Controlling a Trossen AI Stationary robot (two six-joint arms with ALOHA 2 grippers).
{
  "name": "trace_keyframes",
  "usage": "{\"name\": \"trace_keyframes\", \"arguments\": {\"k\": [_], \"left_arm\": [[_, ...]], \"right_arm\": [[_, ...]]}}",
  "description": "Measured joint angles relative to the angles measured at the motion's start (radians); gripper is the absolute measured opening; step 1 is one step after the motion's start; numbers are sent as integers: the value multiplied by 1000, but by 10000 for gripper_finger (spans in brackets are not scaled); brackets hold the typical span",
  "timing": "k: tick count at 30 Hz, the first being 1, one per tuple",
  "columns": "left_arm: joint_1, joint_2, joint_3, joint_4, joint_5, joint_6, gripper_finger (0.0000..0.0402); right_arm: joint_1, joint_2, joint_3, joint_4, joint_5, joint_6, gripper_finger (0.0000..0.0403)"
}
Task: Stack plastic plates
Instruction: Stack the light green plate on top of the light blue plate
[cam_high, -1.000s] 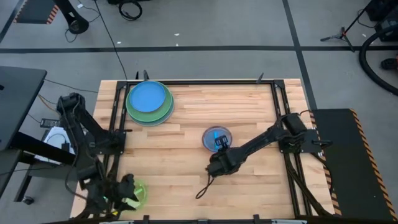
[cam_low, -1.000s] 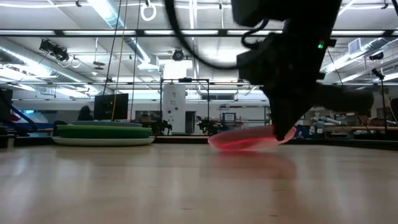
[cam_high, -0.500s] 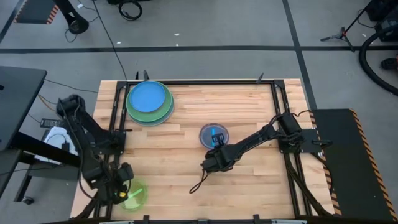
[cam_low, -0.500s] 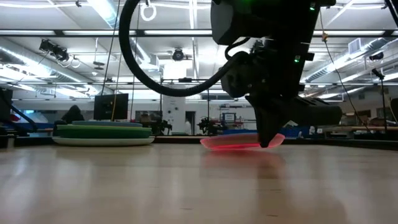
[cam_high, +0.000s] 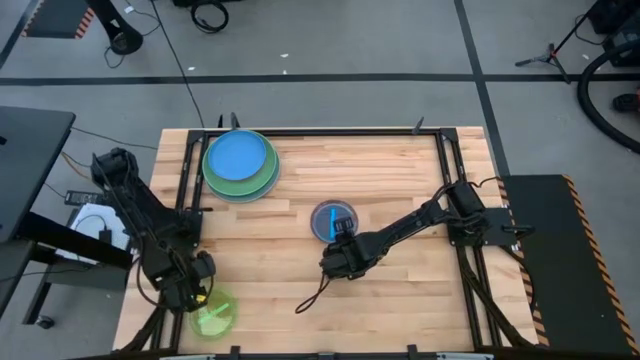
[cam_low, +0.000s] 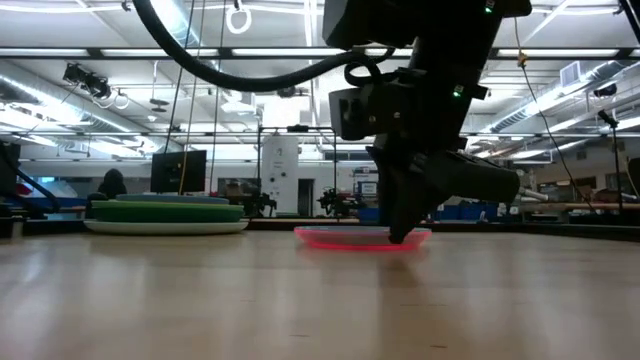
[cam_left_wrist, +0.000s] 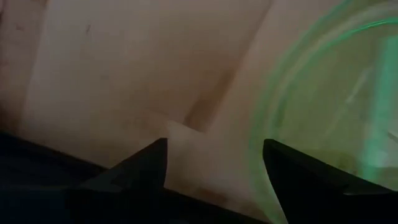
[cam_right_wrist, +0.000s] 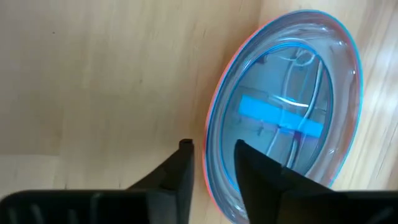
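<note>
My right claw (cam_right_wrist: 211, 163) is opening around the rim of the small teal-on-pink plates (cam_right_wrist: 286, 118); a thin grip could slip mid-drag

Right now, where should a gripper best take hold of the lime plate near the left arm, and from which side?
Probably at its rim. The lime plate lies flat on the table, so only the thin raised edge offers the fingers a hold. Come from the side nearest the left gripper, whose open fingers already point at that edge, one finger over and one under the rim.
</note>
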Motion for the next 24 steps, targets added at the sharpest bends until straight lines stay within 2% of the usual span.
{"name": "trace_keyframes", "arguments": {"k": [6, 15, 20, 24], "left_arm": [[5, -30, -88, 86, 6, 3, 259], [5, -129, -97, 145, -32, 14, 246], [5, -137, -98, 198, -42, 10, 244], [5, -136, -98, 106, -55, 5, 244]], "right_arm": [[6, 0, 0, -5, -11, -6, 154], [12, 0, 0, -4, -21, -6, 156], [9, 0, 0, 0, -21, -6, 156], [8, 0, 0, 2, -20, -5, 156]]}}
